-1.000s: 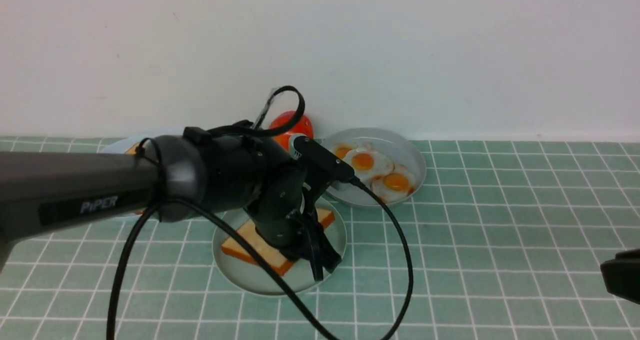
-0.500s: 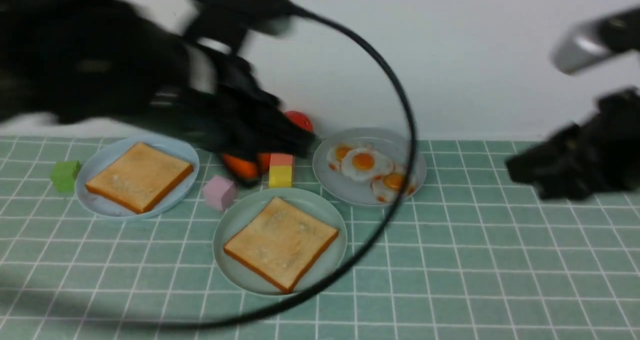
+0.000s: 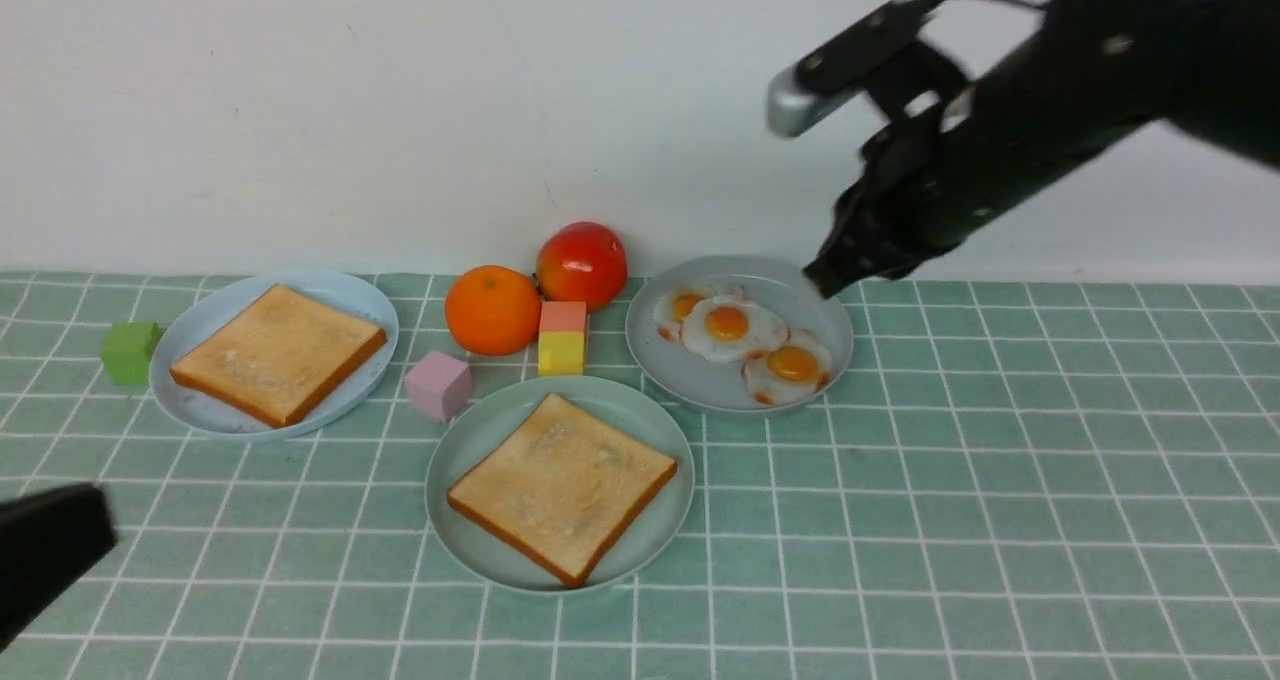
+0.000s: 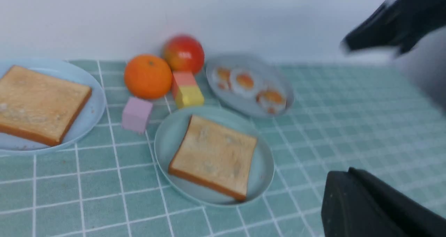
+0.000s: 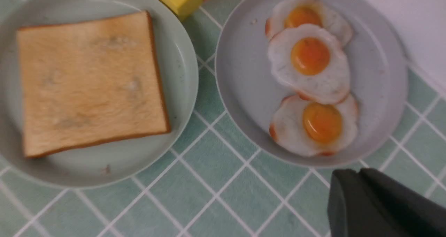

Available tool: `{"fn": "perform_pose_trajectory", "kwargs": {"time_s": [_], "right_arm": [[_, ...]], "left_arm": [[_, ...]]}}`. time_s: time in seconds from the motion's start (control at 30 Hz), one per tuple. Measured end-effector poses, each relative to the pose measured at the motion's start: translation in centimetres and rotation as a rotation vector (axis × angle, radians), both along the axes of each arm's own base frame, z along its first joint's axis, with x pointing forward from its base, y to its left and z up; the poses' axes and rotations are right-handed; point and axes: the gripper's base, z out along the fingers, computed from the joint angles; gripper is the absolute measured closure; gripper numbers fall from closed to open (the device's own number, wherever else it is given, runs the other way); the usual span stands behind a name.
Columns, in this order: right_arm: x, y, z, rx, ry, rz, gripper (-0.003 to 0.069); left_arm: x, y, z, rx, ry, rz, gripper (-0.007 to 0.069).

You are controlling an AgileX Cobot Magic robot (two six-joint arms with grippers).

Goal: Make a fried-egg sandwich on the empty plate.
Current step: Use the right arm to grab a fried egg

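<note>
Mint-green plate [image 3: 475,550]: at 6 o'clock in the group of three plates on the tiled surface [image 3: 1000,480]. One toast slice [image 3: 562,485] lies flat on it, turned a little askew.
Second toast [image 3: 278,353]: on the light-blue plate [image 3: 345,295], at 10 o'clock from the mint-green plate and apart from it.
Fried egg [image 3: 727,325]: one of three that overlap on the grey plate [image 3: 700,385], at 1 o'clock from the mint-green plate. It appears to lie on top of the other two.
Right jaws: over the grey plate's 2 o'clock rim, holding nothing. They stand nearly shut.
Left jaws: closed on nothing, high above the table at 8 o'clock, clear of the plates.
Step, as I judge it: fetch one egg for the toast.
Risk – overlap: a pinch on one egg may drag or lift its neighbour too.
Risk – thin egg, slick plate: the tips may skid and shove the grey plate into the mint-green one just beside it.
Risk – placement: an off-centre drop would leave the egg hanging over the crust.
</note>
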Motion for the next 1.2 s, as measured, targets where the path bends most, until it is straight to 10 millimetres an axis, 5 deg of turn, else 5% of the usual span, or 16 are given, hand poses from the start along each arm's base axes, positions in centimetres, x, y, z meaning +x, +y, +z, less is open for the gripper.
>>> {"fn": "perform_pose_trajectory", "kwargs": {"time_s": [0.13, 0.27, 0.47, 0.93, 1.2], "right_arm": [[2.5, 0.7, -2.4, 0.044, 0.080, -0.099, 0.0529], [5.9, -1.0, -3.7, 0.164, 0.188, -0.304, 0.0407], [9.3, -3.2, -5.8, 0.353, 0.329, -0.364, 0.0332], [13.9, -4.1, -12.7, 0.512, 0.355, -0.386, 0.0322], [14.7, -3.8, -13.7, 0.558, 0.280, -0.345, 0.0322]], "left_arm": [[-0.8, 1.1, -1.2, -0.053, -0.022, 0.049, 0.0638], [-1.0, 1.9, -1.5, -0.049, -0.028, 0.103, 0.0638], [-0.6, 1.5, -1.5, -0.037, -0.026, 0.098, 0.0638], [1.1, -0.8, -1.2, -0.081, -0.007, 0.013, 0.0638], [1.2, -1.0, -1.2, -0.088, -0.002, 0.007, 0.0638]]}}
